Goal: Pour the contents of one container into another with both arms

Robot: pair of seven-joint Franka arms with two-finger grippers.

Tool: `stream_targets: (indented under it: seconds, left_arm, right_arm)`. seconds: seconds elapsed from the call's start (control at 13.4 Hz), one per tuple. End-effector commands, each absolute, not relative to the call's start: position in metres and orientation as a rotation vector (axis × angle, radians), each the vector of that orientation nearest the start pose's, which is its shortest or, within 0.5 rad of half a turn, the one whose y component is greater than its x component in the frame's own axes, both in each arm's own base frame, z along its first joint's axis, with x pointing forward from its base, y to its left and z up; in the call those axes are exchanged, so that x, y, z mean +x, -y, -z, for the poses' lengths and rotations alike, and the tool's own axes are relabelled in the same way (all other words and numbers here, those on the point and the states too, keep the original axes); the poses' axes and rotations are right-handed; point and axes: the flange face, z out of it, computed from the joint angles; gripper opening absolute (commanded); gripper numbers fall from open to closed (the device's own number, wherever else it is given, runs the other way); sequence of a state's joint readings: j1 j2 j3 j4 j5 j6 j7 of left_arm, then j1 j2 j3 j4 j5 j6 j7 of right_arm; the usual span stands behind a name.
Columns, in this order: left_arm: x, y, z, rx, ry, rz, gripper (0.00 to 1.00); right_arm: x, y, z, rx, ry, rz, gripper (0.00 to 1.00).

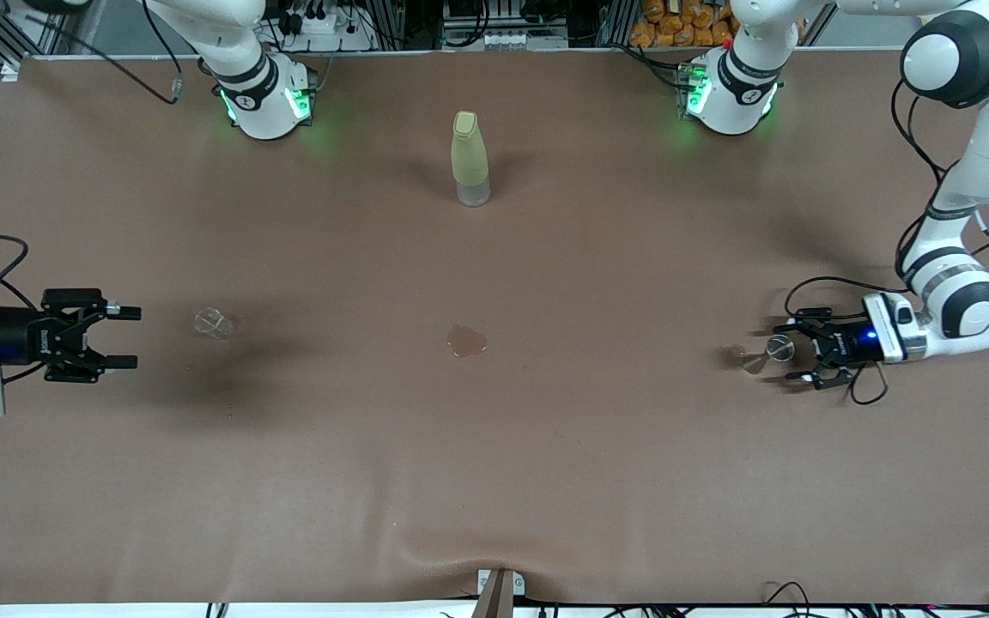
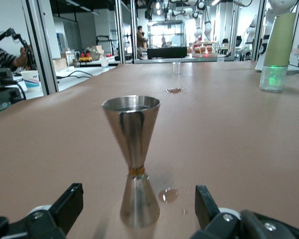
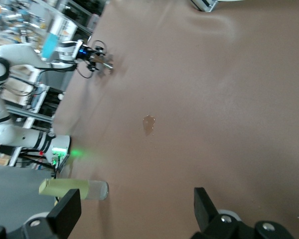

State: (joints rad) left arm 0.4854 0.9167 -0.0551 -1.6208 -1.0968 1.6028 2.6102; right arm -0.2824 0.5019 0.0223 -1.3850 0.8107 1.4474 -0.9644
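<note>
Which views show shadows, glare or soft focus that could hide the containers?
Front view: even overhead light; soft shadow beside the small clear glass, which nearly vanishes against the brown table cover. Left wrist view: the metal jigger is sharp and mirrors the room, the green bottle slightly soft. Right wrist view: the scene shows tilted, the spill clear.

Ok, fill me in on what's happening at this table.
Neither arm holds anything. The left gripper sits open around a steel jigger standing upright on the table. The right gripper is open beside a small clear glass. A puddle lies mid-table, nearer the front camera than the green bottle.
</note>
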Motion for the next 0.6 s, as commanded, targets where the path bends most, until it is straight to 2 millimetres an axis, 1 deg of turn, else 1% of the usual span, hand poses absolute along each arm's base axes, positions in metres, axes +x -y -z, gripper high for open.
stream_targets:
  seconds: [0.0, 0.07, 0.15, 0.22, 0.3, 0.37, 0.45, 0.52]
  left_arm:
    - [0.584, -0.196, -0.116, 1.466, 1.389, -1.090, 1.00]
    - [0.586, -0.210, -0.132, 1.510, 1.381, -1.041, 1.00]
    - [0.588, -0.218, -0.148, 1.556, 1.361, -0.990, 1.00]
    - [0.592, -0.224, -0.166, 1.604, 1.337, -0.933, 1.00]
    - [0.597, -0.228, -0.190, 1.656, 1.318, -0.876, 1.00]
    - [0.602, -0.232, -0.210, 1.716, 1.286, -0.809, 1.00]
    - [0.608, -0.235, -0.243, 1.783, 1.265, -0.749, 1.00]
    - [0.609, -0.237, -0.269, 1.855, 1.232, -0.675, 1.00]
  right_arm:
    - [0.653, 0.073, -0.457, -2.240, 0.637, 0.113, 1.00]
    - [0.652, 0.065, -0.469, -2.298, 0.618, 0.091, 1.00]
    - [0.648, 0.061, -0.476, -2.361, 0.606, 0.046, 1.00]
    - [0.643, 0.058, -0.490, -2.410, 0.616, 0.033, 1.00]
    - [0.638, 0.055, -0.497, -2.446, 0.635, 0.003, 1.00]
    - [0.631, 0.055, -0.509, -2.486, 0.635, -0.003, 1.00]
    - [0.627, 0.050, -0.518, -2.531, 0.618, -0.030, 1.00]
    - [0.621, 0.041, -0.532, -2.595, 0.605, -0.045, 1.00]
